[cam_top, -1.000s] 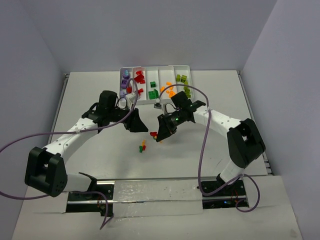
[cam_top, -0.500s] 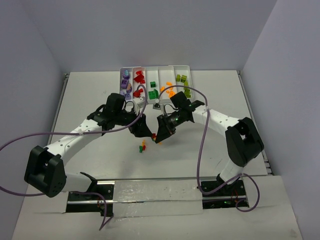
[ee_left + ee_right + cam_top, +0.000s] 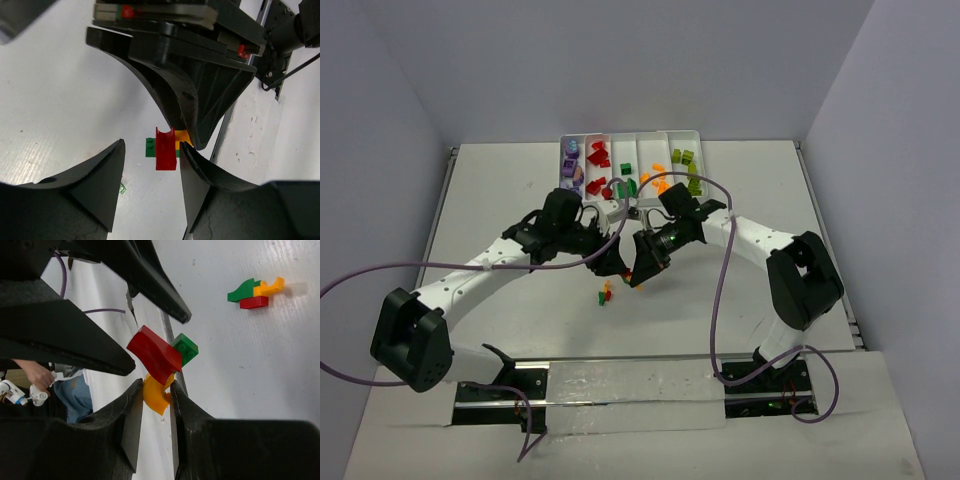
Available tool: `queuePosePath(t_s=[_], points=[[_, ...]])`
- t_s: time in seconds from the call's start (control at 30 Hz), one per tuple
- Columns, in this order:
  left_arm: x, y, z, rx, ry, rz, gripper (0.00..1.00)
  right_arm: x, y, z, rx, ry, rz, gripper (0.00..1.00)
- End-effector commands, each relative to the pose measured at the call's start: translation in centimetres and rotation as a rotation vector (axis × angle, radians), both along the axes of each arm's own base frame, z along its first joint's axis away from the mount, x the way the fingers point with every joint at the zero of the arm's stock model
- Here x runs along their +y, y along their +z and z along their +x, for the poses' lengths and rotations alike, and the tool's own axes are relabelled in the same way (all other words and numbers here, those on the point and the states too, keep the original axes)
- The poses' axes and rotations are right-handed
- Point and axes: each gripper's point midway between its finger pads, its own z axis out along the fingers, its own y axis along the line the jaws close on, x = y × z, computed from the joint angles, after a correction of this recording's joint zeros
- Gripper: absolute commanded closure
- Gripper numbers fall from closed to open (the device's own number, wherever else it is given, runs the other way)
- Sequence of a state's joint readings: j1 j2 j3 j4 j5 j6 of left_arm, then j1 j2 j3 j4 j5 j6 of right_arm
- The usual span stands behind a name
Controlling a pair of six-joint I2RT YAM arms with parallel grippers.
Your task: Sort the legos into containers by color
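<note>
Top cam: left gripper [image 3: 612, 262] and right gripper [image 3: 640, 272] crowd together, so the lego clump [image 3: 162, 362] is barely readable. Wrist cams fix that: right gripper pinches its yellow piece [image 3: 156, 399], left gripper gapes open around the red brick [image 3: 165, 150]. A second clump [image 3: 255, 292] lies beyond on the surface [image 3: 250, 365].

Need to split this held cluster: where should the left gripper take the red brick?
Pinch the red brick across its two flat side faces, coming from opposite the right gripper, which clamps only the yellow piece; the red juts free beyond it.
</note>
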State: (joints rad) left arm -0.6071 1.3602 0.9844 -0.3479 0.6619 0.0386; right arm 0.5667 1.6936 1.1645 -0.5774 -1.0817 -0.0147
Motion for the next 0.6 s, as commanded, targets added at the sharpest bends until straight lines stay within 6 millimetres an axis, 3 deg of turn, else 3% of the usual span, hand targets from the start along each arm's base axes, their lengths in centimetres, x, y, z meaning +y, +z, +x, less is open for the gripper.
queuePosePath(t_s=[0.0,0.2,0.33,0.43,0.57], points=[[-0.73,0.95,0.03,-0.052,-0.036,0.01,0.43,0.63,1.38,0.74,-0.015,0.004,0.029,1.0],[-0.82,0.71,-0.15,-0.045,-0.04,0.016,0.43,0.55,1.21,0.78,-0.019,0.002,0.021,1.0],[-0.73,0.41,-0.21,-0.044,-0.039,0.025,0.54,0.52,1.33,0.69,-0.022,0.004,0.023,1.0],[-0.55,0.18,0.09,-0.054,-0.026,0.039,0.69,0.5,1.2,0.66,-0.022,0.003,0.018,1.0],[-0.64,0.4,0.57,-0.062,-0.006,0.037,0.81,0.53,1.21,0.79,-0.02,0.0,0.018,1.0]])
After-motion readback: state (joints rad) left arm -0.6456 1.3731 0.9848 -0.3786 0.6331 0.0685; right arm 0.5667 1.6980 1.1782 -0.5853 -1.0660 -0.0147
